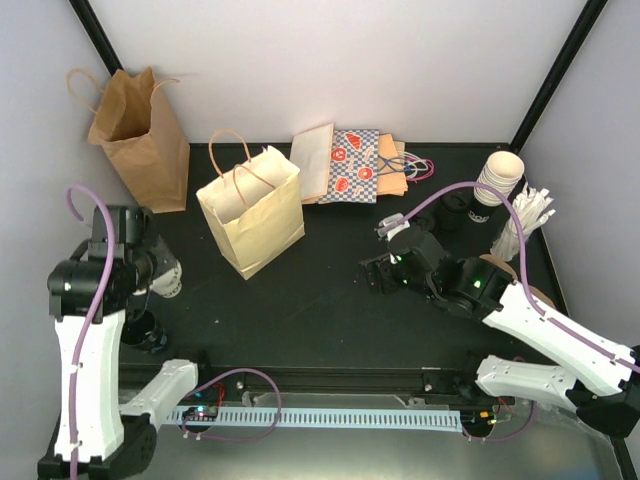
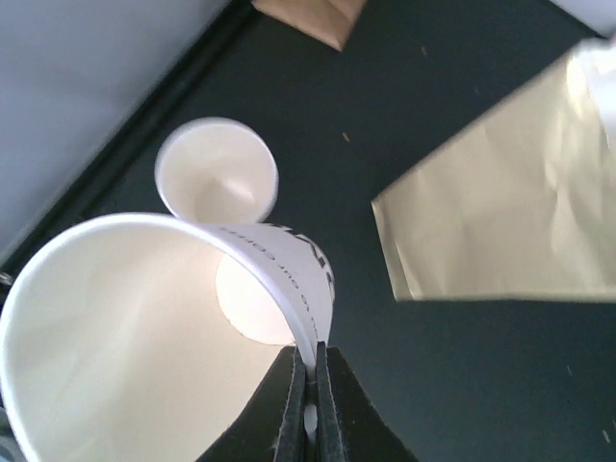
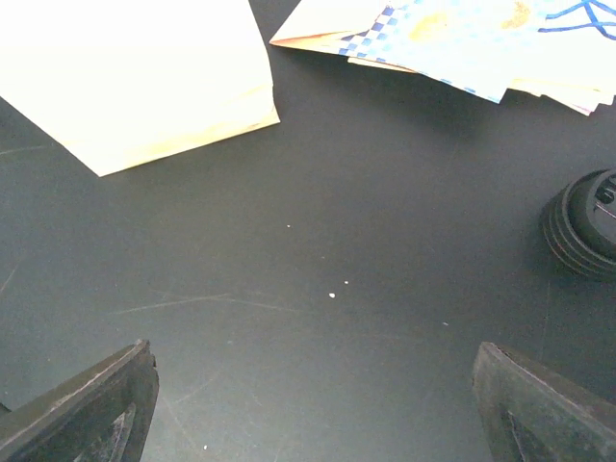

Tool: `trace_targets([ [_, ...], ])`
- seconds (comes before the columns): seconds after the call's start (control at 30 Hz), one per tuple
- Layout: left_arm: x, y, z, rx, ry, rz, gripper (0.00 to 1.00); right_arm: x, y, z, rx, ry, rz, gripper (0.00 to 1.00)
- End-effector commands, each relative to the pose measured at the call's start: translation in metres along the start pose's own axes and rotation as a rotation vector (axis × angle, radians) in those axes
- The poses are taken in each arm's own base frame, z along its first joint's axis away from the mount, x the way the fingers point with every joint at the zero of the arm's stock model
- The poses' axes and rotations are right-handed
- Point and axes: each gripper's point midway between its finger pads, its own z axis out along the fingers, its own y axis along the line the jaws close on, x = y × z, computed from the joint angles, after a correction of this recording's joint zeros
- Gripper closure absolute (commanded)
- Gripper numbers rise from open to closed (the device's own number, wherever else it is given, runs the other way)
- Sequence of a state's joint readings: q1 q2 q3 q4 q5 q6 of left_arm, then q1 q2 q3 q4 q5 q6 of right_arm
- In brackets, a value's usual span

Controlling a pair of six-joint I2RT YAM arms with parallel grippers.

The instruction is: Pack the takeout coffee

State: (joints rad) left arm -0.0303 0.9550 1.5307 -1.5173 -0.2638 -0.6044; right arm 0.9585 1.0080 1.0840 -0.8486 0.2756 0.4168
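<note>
Left jaws are pinched tight on the rim wall of a white cup point(image 2: 115, 337), held at the left edge of the counter point(image 1: 320, 300). The cream bag point(image 1: 250, 215) stands open-mouthed to its right, nearest this arm; right jaws hang spread, empty.

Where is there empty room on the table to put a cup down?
The bare black tabletop in the middle, between the upright cream paper bag and the right arm, is free. The far right corner is crowded with stacked white paper cups, black lids and white sticks.
</note>
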Motion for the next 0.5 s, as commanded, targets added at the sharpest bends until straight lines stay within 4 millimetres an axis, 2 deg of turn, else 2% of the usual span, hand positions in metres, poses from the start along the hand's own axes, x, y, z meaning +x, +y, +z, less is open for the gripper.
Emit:
trace_targets([
  [0.0, 0.048, -0.015, 0.002, 0.154, 0.148, 0.008, 0.98, -0.010, 0.000, 0.006, 0.016, -0.036, -0.004, 0.08],
  [0.23, 0.113, -0.030, 0.016, 0.325, 0.332, 0.039, 0.98, -0.012, -0.003, 0.009, 0.041, -0.047, 0.008, 0.08],
  [0.37, 0.133, -0.023, 0.024, 0.304, 0.380, 0.045, 0.99, -0.008, -0.007, 0.012, 0.057, -0.052, 0.018, 0.08],
  [0.47, 0.146, -0.030, 0.028, 0.344, 0.420, 0.039, 0.98, -0.005, -0.008, 0.016, 0.061, -0.052, 0.034, 0.08],
])
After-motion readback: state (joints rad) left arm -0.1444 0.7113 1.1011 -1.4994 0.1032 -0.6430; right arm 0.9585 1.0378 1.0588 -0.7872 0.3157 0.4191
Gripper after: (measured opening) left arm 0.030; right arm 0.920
